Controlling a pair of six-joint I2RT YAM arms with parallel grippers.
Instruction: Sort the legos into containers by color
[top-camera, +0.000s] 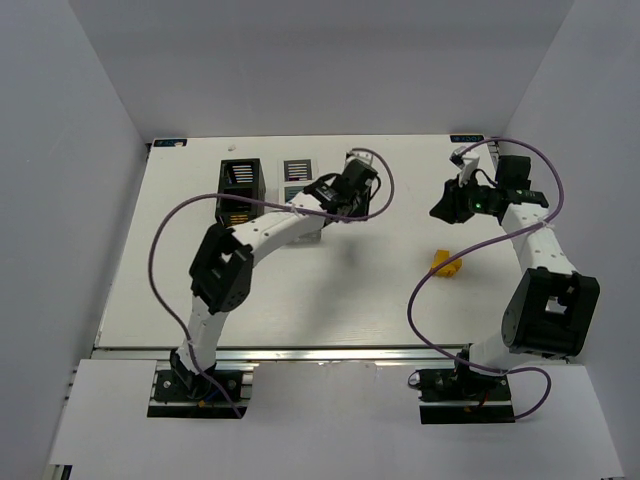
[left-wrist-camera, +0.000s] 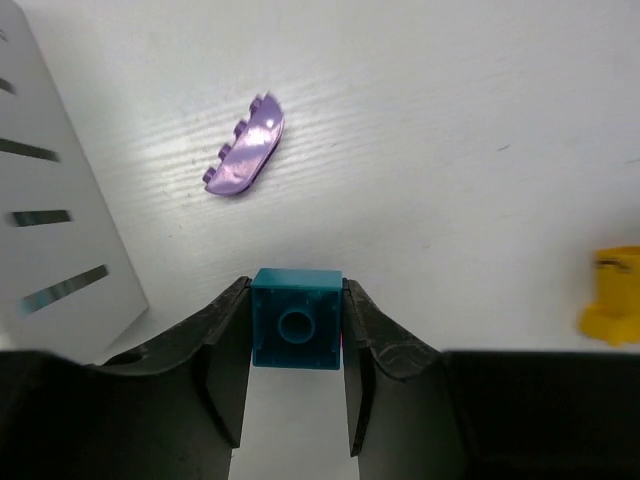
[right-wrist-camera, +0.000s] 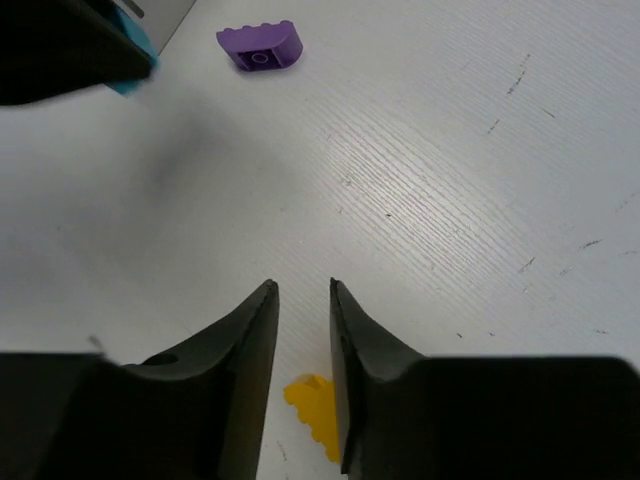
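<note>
Left end effector (left-wrist-camera: 295, 290): clenched on a small teal square plastic brick (left-wrist-camera: 296, 325), one finger against each side face. The round socket of the brick faces the wrist camera. The brick is held off the white bench (top-camera: 380, 290).

Overhead view: left arm reaches across to the white slatted two-compartment container (top-camera: 298, 168), with its end effector just right of that container. The black slatted two-compartment container (top-camera: 241, 178) stands just left of the white one. Contents of both cannot be made out.

Left wrist view: a purple arched plastic brick (left-wrist-camera: 245, 148) lies on its side on the bench ahead of the teal brick, apart from it, studs pointing left. The white container's striped panel fills the left edge of the view. A yellow-orange plastic brick (left-wrist-camera: 612, 295) sits at the far right.

Right end effector (right-wrist-camera: 302, 288): released. The fingers stand slightly apart with a narrow slit between them and nothing in it. It hangs above the bench. The yellow-orange brick shows through the slit, low in the view, on the bench and not touched.

Right wrist view, top left: the purple brick lies close to the teal brick's corner.

Overhead: the yellow-orange brick lies alone on the right half of the bench, nearer the arm bases than the right end effector and well apart from both containers
</note>
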